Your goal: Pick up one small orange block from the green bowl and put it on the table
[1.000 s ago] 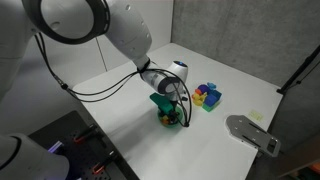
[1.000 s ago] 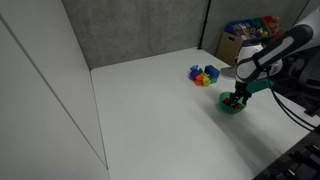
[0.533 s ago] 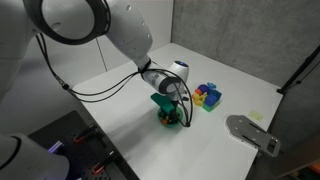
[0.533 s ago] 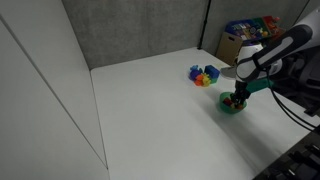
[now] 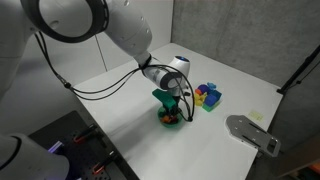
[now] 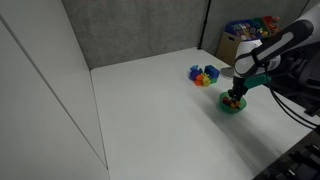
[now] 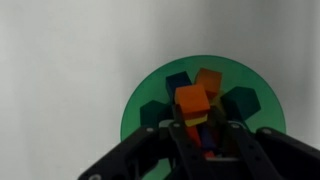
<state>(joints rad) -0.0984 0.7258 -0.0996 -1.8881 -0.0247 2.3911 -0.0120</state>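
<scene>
And up it comes: the gripper (image 5: 171, 107) has lifted a touch, fingers closed on the small orange block (image 7: 191, 99), now just above the green bowl (image 7: 136, 101), so the pick looks made and only the table (image 5: 125, 95) beside the bowl remains.

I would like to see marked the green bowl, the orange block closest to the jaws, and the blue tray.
green bowl (image 7: 138, 100), wrist view, bare inside surface on its left side.
orange block (image 7: 191, 99), wrist view, its top face.
blue tray (image 5: 214, 100), an exterior view, its outer wall.
</scene>
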